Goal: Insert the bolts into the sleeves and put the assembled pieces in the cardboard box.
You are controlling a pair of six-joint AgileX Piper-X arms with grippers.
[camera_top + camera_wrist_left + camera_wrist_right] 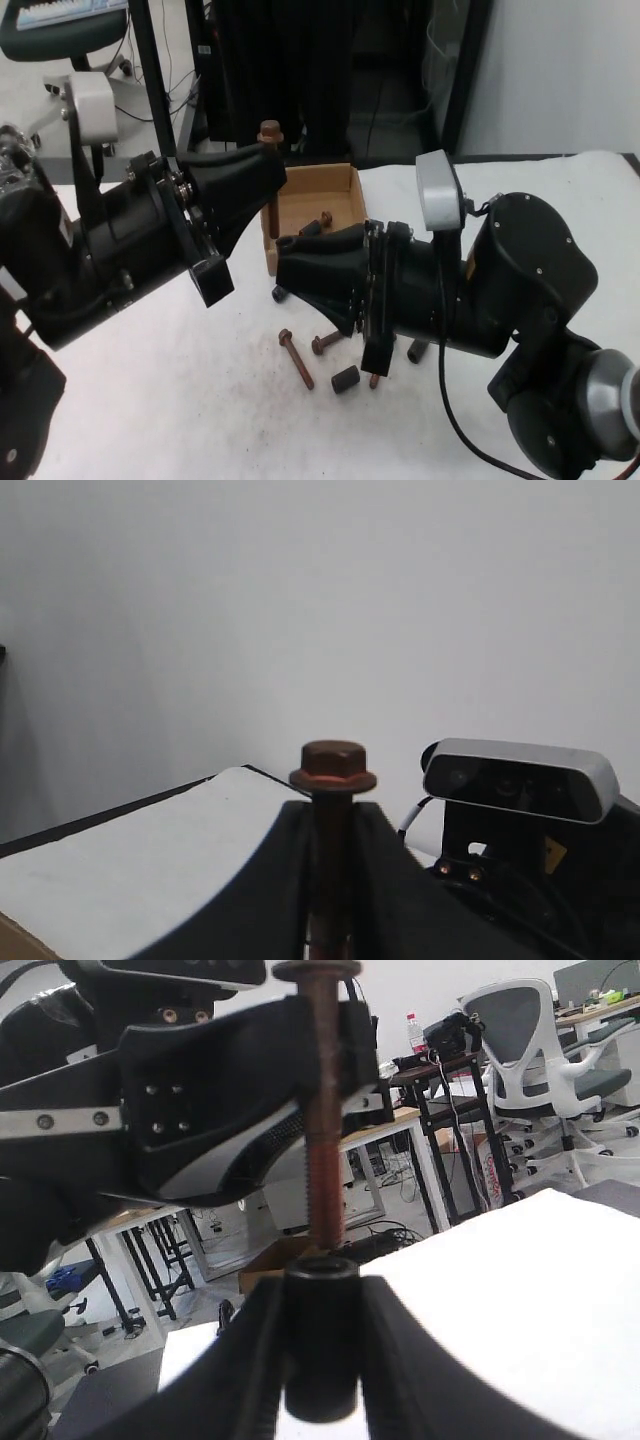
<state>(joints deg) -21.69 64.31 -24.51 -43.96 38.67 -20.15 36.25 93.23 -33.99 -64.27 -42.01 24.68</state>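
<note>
My left gripper is shut on a rusty bolt held upright, head on top, above the front left corner of the cardboard box. In the left wrist view the bolt's hex head stands just above the fingers. My right gripper sits directly below, shut on a black sleeve. The bolt's threaded shank comes down to the sleeve's top opening, and its tip is hidden there. One bolt-and-sleeve piece lies inside the box.
On the white table in front of the box lie loose bolts and black sleeves. The two arms fill the left and right of the bench. Office chairs and desks stand in the room behind.
</note>
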